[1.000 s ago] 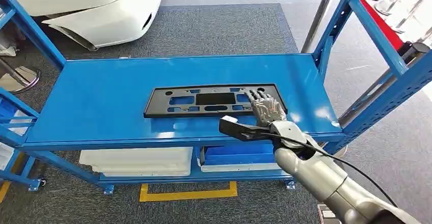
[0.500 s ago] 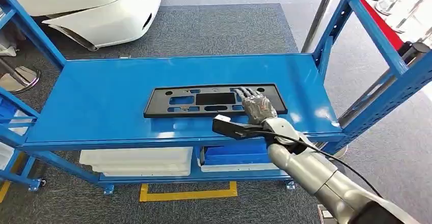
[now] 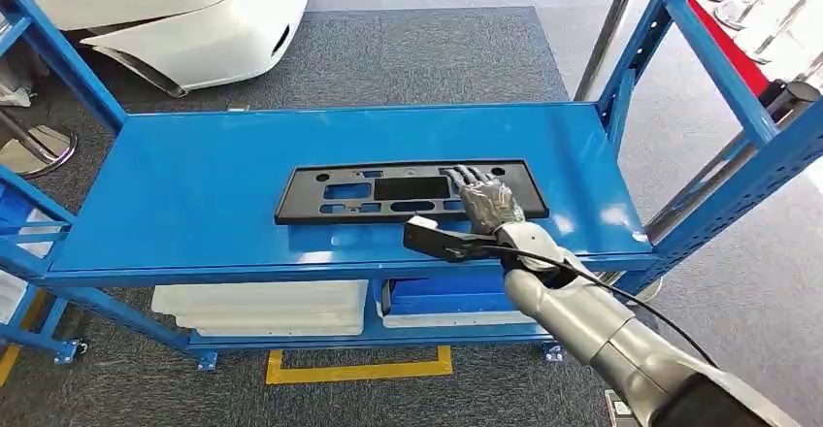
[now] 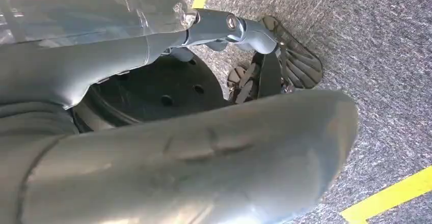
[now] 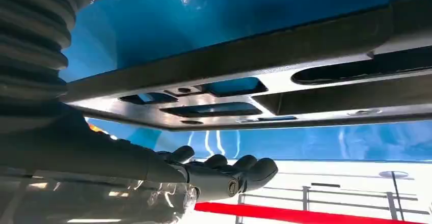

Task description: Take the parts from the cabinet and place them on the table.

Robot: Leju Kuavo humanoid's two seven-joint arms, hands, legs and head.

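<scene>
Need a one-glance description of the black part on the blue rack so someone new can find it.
Start at the blue metal rack and look at its wide top shelf. Flat near the middle lies the black plastic panel, long and rectangular with cut-out slots, its right end under the right hand. It is the sole dark item on that shelf.

Car workshop: blue steel racking beside a white bumper.

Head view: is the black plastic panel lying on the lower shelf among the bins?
No. The black plastic panel lies flat on the blue top shelf, with the right hand over its right end.
</scene>
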